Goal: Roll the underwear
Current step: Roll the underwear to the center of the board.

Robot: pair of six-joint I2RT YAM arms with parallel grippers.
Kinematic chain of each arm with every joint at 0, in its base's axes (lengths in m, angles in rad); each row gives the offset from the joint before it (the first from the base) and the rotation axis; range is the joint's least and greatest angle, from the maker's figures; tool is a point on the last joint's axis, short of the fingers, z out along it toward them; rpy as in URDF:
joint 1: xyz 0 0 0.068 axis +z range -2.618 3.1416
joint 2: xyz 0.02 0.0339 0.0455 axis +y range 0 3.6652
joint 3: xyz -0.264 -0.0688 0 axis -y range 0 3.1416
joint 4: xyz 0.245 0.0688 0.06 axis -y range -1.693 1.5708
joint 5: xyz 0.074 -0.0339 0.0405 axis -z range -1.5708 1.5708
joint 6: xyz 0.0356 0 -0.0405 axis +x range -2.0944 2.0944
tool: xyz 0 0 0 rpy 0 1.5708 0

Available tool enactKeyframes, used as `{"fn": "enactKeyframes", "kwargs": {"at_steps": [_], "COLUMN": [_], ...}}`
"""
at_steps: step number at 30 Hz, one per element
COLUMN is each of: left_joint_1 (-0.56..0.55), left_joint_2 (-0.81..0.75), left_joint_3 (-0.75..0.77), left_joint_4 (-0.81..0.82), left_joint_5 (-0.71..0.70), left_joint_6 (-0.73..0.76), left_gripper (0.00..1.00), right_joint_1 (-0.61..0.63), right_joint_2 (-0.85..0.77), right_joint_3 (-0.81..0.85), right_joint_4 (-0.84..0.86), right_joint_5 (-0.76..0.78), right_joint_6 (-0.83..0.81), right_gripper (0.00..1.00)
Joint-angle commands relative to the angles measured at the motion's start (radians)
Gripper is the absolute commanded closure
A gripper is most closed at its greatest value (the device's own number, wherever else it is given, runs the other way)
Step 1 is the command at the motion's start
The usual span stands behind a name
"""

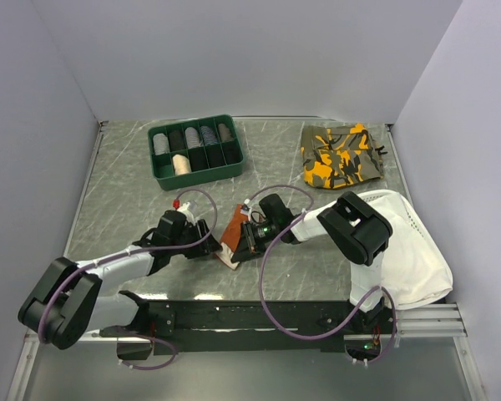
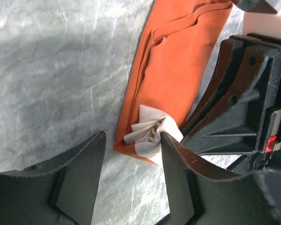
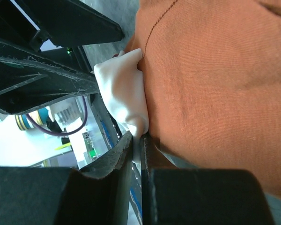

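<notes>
The left gripper (image 1: 210,241) sits released, fingers spread, with the folded underwear (image 1: 233,231) lying mid-table at its 3 o'clock (cream panel bunched at the near end), and at the cloth's 3 o'clock the right gripper (image 3: 140,143) is clenched on that panel.

Noted: rust-orange fabric briefs (image 1: 234,227) with cream-white panel (image 2: 150,133); grey marble-veined table (image 1: 121,196); green plastic compartment tray (image 1: 202,177); orange-olive camouflage-patterned garment (image 1: 342,155); plain white cloth (image 1: 416,261).

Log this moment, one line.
underwear: folded strip, not yet rolled | left hand: open, at white end | right hand: shut on white edge
</notes>
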Motion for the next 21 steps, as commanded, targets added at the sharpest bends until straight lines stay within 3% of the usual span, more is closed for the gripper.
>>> {"fn": "enactKeyframes", "kwargs": {"at_steps": [1, 7, 17, 21], "left_joint_1": [-0.007, -0.015, -0.036, -0.042], "left_joint_2": [0.039, 0.112, 0.157, 0.175], "left_joint_3": [0.023, 0.025, 0.023, 0.029], "left_joint_4": [0.042, 0.041, 0.019, 0.019], "left_joint_5": [-0.037, -0.042, -0.071, -0.070], "left_joint_6": [-0.005, -0.012, -0.026, -0.028], "left_gripper": [0.43, 0.47, 0.53, 0.54], "right_joint_1": [-0.008, -0.009, -0.006, 0.011], "right_joint_2": [0.013, -0.078, -0.222, -0.285], "right_joint_3": [0.024, 0.004, -0.022, -0.009], "right_joint_4": [0.000, 0.017, -0.064, -0.185], "right_joint_5": [0.004, 0.048, 0.202, 0.352], "right_joint_6": [-0.013, -0.003, -0.053, -0.108], "right_gripper": [0.95, 0.79, 0.68, 0.63]}}
